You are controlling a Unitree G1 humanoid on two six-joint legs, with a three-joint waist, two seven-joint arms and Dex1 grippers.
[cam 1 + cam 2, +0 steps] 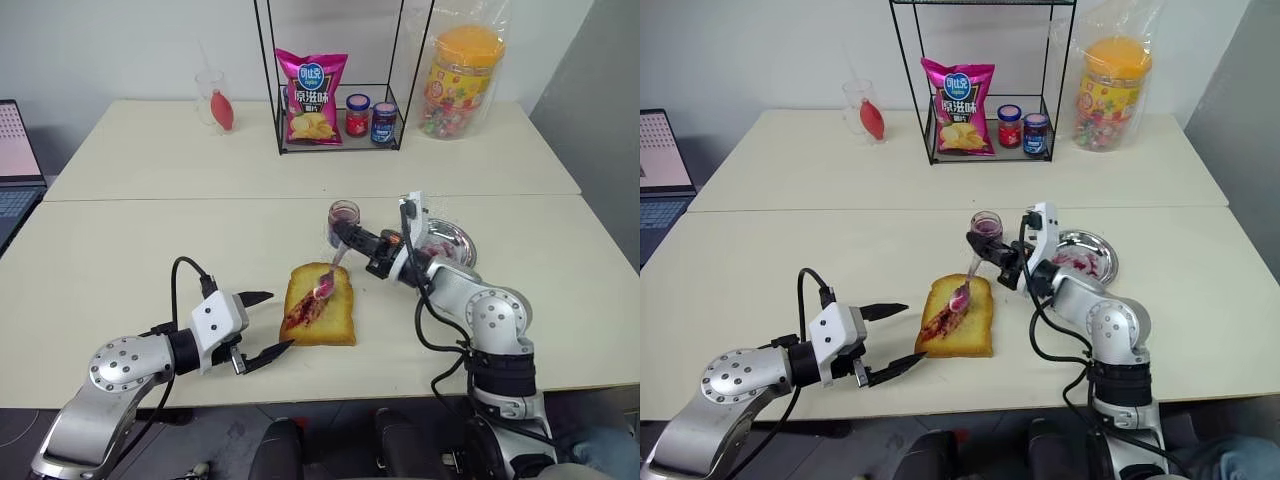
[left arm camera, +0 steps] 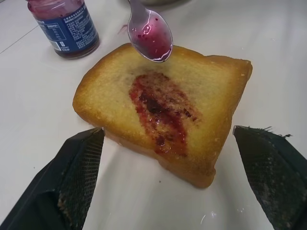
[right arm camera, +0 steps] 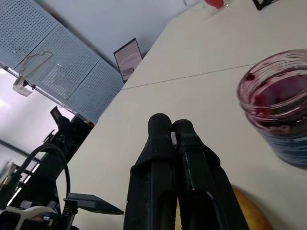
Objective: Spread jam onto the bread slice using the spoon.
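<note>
The bread slice (image 1: 321,306) lies flat near the front edge of the table (image 1: 120,250), about midway along it, with a dark streak of jam (image 2: 160,108) smeared down its browned centre. Right gripper (image 1: 341,233) is clenched tight on the spoon (image 1: 326,283), fingers pressed together, and the spoon hangs bowl-down over the slice's far edge (bowl coated in purple jam, glossy). It sits just above the crust; whether it touches, I cannot tell. The open jam jar (image 1: 343,216) stands just beyond the slice, close by the right gripper, toward the table's middle. A round steel dish (image 1: 447,243) smeared with jam sits to the right of the jar. Left gripper (image 1: 266,322) waits released at the front edge, its fingers (image 2: 79,167) spread wide, just beside the slice's near-left corner, holding nothing.
</note>
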